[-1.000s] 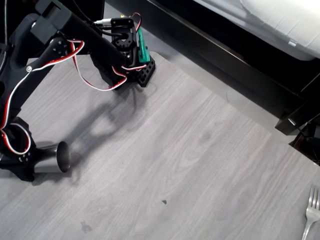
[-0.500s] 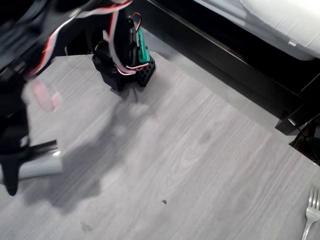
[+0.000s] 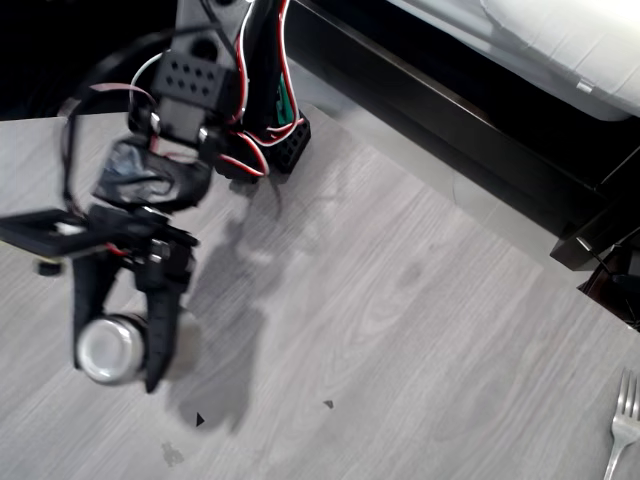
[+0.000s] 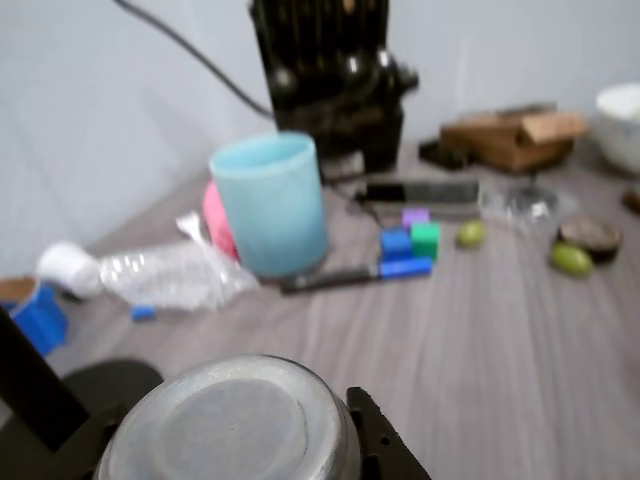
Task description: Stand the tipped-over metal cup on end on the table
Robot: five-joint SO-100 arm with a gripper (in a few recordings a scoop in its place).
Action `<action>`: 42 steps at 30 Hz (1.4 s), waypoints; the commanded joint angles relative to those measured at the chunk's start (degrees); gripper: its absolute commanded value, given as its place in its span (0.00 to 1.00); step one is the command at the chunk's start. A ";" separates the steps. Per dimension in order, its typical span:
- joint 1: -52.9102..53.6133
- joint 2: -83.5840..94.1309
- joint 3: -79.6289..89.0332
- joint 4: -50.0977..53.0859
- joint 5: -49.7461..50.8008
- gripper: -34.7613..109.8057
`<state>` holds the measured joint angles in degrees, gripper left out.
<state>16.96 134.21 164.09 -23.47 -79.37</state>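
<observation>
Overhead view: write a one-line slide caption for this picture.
Gripper holds the metal cup end-up above the grey table; a fork lies at the right edge.

Black arm [image 3: 190,85] with red-and-white cables [image 3: 245,40].

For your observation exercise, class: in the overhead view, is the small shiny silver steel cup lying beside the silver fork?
No: the small shiny silver steel cup sits between the gripper fingers at lower left, while the silver fork lies at the far right edge.
</observation>
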 commanded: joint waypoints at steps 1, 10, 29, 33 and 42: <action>-2.20 -10.90 -1.67 -16.96 -0.97 0.24; -3.96 -47.11 -9.14 -51.50 -5.27 0.24; -7.38 -72.25 -15.47 -70.40 -4.57 0.24; -7.12 -75.67 -17.31 -72.07 -3.96 0.24; -7.21 -75.67 -17.84 -72.95 -3.16 0.50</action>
<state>10.02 58.10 146.87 -84.64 -83.23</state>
